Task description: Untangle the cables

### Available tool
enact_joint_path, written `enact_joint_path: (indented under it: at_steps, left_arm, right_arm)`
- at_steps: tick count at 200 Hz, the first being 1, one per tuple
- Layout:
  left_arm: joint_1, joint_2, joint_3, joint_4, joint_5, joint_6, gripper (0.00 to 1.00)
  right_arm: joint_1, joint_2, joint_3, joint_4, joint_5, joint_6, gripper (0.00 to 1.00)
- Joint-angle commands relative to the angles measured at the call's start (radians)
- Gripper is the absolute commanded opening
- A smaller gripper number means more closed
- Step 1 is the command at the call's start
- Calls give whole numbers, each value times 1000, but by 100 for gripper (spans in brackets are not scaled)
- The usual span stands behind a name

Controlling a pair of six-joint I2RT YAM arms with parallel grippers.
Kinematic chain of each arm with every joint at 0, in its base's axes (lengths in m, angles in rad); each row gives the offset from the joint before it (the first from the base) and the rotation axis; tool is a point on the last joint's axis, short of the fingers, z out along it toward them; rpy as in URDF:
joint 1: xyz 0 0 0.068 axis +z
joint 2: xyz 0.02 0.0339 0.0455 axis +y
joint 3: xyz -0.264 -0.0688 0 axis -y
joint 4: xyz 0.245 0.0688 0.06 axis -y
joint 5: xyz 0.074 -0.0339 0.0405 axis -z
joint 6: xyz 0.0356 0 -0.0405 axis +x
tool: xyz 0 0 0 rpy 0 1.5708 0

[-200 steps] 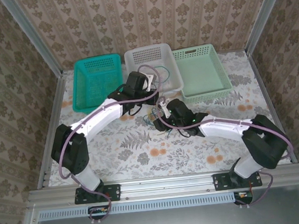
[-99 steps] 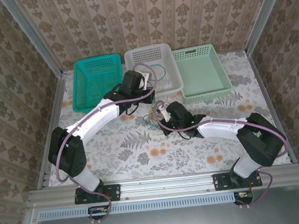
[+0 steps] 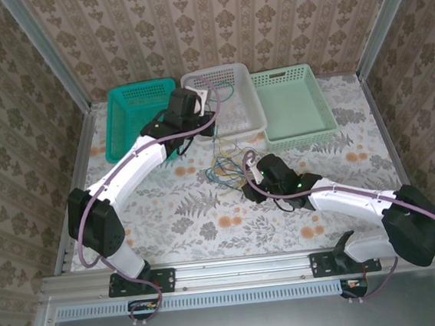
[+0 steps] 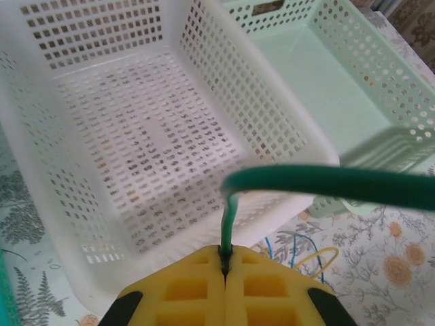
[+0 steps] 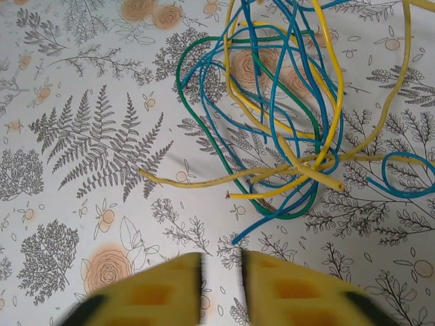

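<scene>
Yellow, blue and green cables (image 3: pixel 224 167) lie in a loose tangle on the table (image 3: pixel 168 214), just in front of the white basket (image 3: pixel 220 73) in the top external view. The left gripper (image 3: pixel 199 103) hangs over that basket's near-left part. The right gripper (image 3: pixel 248 177) sits near the tangle, on the side away from the basket.

In the left wrist view, the left gripper's yellow pads (image 4: pixel 197 285) are pressed together on a dark green cable (image 4: pixel 326 185). It rises from the pinch and bends off to the right, looping over the white basket.

In the right wrist view, the right gripper's jaws stand slightly apart with nothing between them. They are low over the table, short of the tangle.

The step in hand looks like drawing the green strand out toward the white basket. The next move likely calls for the right gripper to pin or pinch the remaining loops so the heap does not drag along.
</scene>
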Motion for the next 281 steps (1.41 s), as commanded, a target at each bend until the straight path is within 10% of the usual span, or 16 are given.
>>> enact_joint_path:
  at_steps: [1,87,144,281]
  left_arm:
    - [-22,-24,-36,16,14,-42,0]
    - [-72,-54,-98,59,31,-107,0]
    - [-77,-109,-153,124,-11,-66,0]
    - [-139,-185,-282,310,-81,90,0]
  right_arm:
    - [3,-53,63,4,17,52,47]
    - [-49,-58,190,205,-140,183,61]
    - [-204,77,75,455,-451,881,55]
    - [-194,200,-42,883,-440,1673,52]
